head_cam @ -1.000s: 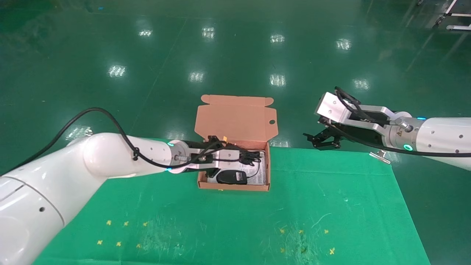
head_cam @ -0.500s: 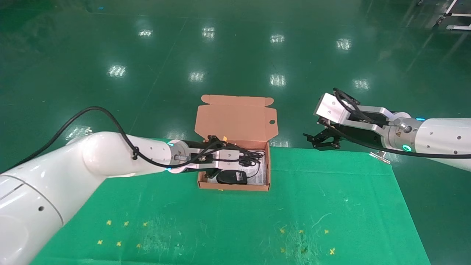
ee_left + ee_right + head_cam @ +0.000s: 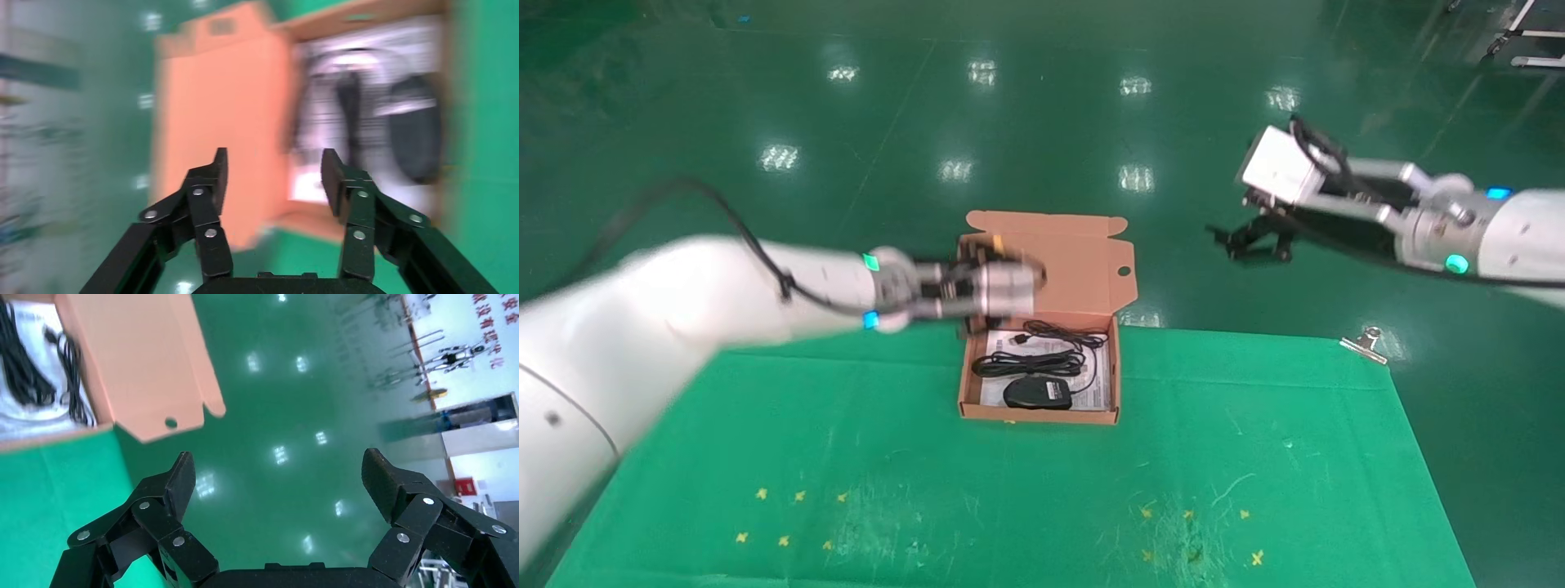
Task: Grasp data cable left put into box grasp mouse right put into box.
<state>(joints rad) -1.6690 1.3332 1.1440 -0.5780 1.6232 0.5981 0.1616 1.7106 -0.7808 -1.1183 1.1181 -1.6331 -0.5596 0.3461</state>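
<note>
Apparently both placements are done. Left gripper, fingers spread and holding nothing, hangs over the box's left wall by the upright flap. Just right of it, the data cable, a matte black looped bundle, lies on the white printed floor; the mouse, a smooth black oval, sits beside it. Well to the right, right gripper hangs wide open, empty, above bare floor. Salmon corrugated cardboard; nothing left outside.

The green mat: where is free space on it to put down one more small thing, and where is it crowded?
The green mat is bare right of the box, up to the metal clip, and in front of the box. The box floor is crowded: the data cable and the mouse fill it. The open left claw hangs over the box's left rear corner; the open right claw is off the mat.
</note>
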